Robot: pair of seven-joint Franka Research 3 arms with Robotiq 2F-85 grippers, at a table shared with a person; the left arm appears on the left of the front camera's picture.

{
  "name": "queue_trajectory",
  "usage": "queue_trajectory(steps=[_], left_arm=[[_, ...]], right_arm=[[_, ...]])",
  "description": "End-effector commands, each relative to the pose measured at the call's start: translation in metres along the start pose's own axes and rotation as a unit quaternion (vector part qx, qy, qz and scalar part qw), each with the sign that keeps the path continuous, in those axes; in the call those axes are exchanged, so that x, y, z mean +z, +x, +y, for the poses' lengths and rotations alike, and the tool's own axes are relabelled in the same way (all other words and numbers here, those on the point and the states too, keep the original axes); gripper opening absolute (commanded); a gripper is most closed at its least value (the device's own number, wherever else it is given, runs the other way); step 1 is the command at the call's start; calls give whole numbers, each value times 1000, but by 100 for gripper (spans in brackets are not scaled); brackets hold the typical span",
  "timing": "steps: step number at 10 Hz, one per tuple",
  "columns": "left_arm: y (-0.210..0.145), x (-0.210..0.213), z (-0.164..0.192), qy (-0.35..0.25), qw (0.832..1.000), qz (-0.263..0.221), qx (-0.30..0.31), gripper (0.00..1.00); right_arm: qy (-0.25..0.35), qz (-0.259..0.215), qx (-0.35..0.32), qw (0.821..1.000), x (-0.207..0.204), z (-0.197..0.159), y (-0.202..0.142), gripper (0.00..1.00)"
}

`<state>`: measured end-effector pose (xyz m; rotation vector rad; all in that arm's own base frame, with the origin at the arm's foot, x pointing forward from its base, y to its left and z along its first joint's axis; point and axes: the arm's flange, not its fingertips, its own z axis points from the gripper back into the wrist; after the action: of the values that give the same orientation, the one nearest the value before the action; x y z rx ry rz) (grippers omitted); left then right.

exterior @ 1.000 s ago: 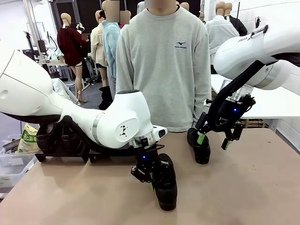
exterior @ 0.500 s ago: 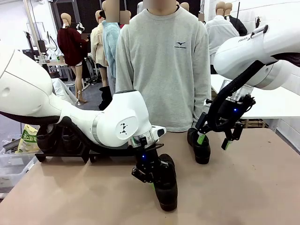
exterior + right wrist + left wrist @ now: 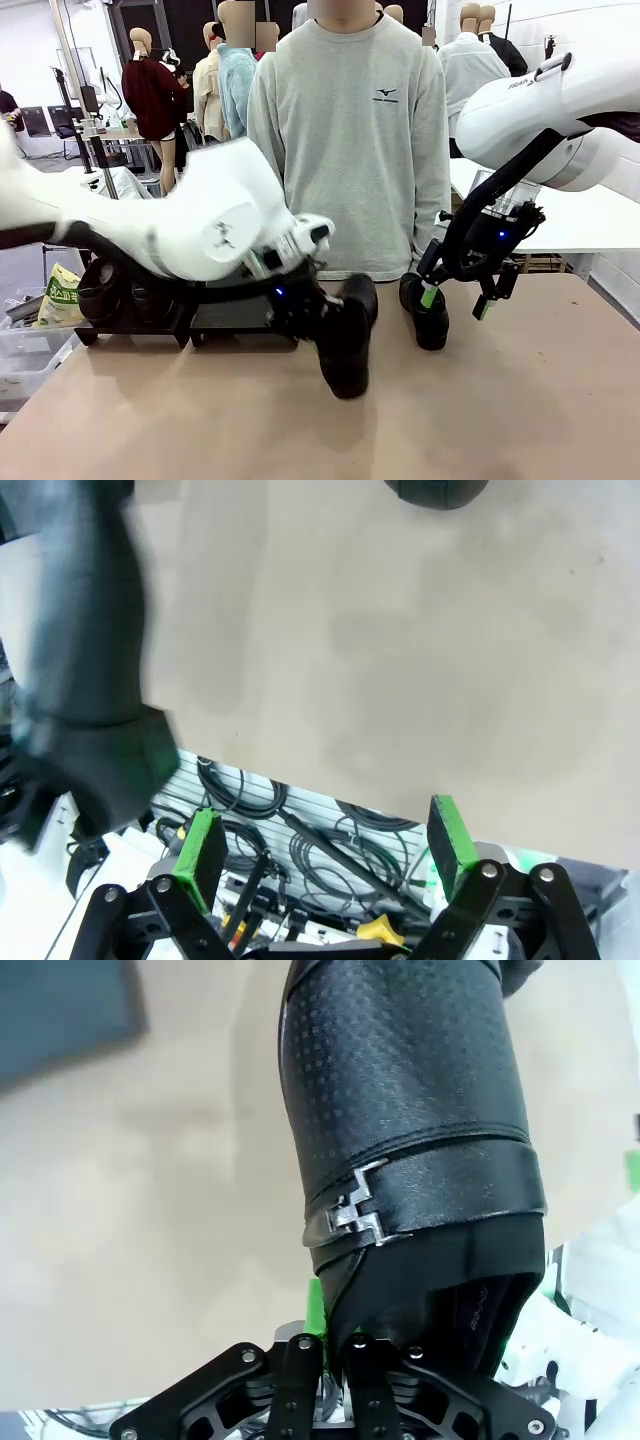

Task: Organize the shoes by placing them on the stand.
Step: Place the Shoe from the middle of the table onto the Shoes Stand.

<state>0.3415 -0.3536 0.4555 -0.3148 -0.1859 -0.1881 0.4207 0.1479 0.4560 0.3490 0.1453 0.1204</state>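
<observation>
My left gripper (image 3: 303, 308) is shut on the heel rim of a black shoe (image 3: 345, 340). It holds that shoe tilted, clear of the table, right of the stand (image 3: 225, 318). In the left wrist view the shoe (image 3: 400, 1110) shows a silver buckle, and my left gripper (image 3: 335, 1338) pinches its collar edge. A second black shoe (image 3: 427, 315) stands on the table in front of the person. My right gripper (image 3: 455, 302) hangs open high over the table, nearer me than that shoe. The right gripper (image 3: 325, 845) holds nothing, and the carried shoe (image 3: 85, 680) shows blurred at its left.
More black shoes (image 3: 100, 290) sit on the stand's left shelf. A person in a grey sweatshirt (image 3: 350, 130) stands at the far edge. A bin with a bag (image 3: 60, 295) lies off the table's left. Bare tabletop (image 3: 500, 400) spreads at the front right.
My left arm has lifted the shoe off the table and swung it up and left, toward the stand. The right arm and the second shoe have stayed still.
</observation>
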Motion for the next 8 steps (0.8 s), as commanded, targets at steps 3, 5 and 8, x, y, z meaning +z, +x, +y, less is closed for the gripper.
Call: queue_trajectory(steps=[3, 5, 8], left_arm=[[5, 86, 109, 50, 988, -147, 19, 0], [11, 111, 151, 85, 978, -186, 35, 0], [15, 120, 164, 78, 981, -173, 47, 0]], right_arm=[[-12, 5, -8, 1000, 2, 1, -1, 100], [-12, 5, -8, 1000, 2, 1, -1, 100], [-12, 5, -8, 1000, 2, 1, -1, 100]])
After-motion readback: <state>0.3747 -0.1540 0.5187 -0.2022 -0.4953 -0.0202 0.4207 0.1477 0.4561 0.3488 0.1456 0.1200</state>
